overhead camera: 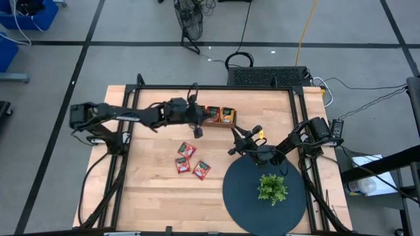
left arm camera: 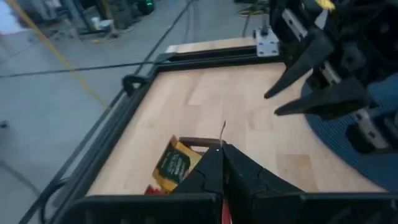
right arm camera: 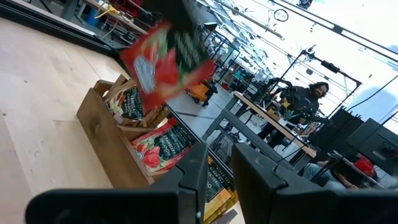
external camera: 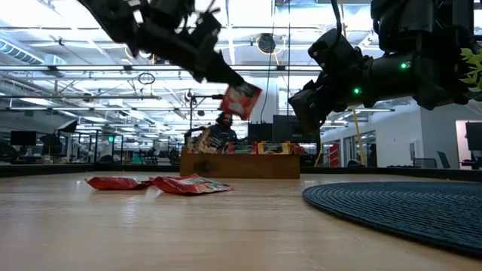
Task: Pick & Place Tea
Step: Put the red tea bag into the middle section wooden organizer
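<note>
No writing legible on red sachet (external camera: pixel 241 100).

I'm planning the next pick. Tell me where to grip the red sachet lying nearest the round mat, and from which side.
Judging from above, grip that red sachet by its mat-facing edge, coming straight down. It lies flat on the table, with free wood toward the mat; its neighbour lies close on the other side. The left gripper already holds a sachet.
</note>
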`<action>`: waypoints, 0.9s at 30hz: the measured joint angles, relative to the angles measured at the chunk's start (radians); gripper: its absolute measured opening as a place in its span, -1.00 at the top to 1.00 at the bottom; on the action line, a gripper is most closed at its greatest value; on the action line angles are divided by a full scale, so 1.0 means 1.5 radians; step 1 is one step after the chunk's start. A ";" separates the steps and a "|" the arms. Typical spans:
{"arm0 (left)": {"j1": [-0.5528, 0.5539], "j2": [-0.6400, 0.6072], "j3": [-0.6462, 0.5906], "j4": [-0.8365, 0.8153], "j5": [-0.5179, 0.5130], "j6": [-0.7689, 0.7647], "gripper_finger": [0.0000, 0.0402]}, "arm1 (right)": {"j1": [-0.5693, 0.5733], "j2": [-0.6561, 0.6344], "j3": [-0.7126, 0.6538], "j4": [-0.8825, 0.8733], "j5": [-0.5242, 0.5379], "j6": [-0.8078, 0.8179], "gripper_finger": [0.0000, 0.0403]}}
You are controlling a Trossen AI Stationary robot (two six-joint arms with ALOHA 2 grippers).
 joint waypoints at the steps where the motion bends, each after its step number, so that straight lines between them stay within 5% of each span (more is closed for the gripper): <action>1: 0.007 0.017 0.000 0.021 0.019 0.008 0.96 | 0.000 0.000 0.000 0.000 0.000 0.000 0.70; 11: 0.057 0.195 0.000 0.241 0.086 0.094 0.98 | -0.003 0.000 0.000 -0.004 0.001 0.000 0.70; 27: 0.123 0.195 -0.032 0.251 0.127 0.091 0.98 | -0.005 0.000 -0.001 -0.040 0.004 0.022 0.70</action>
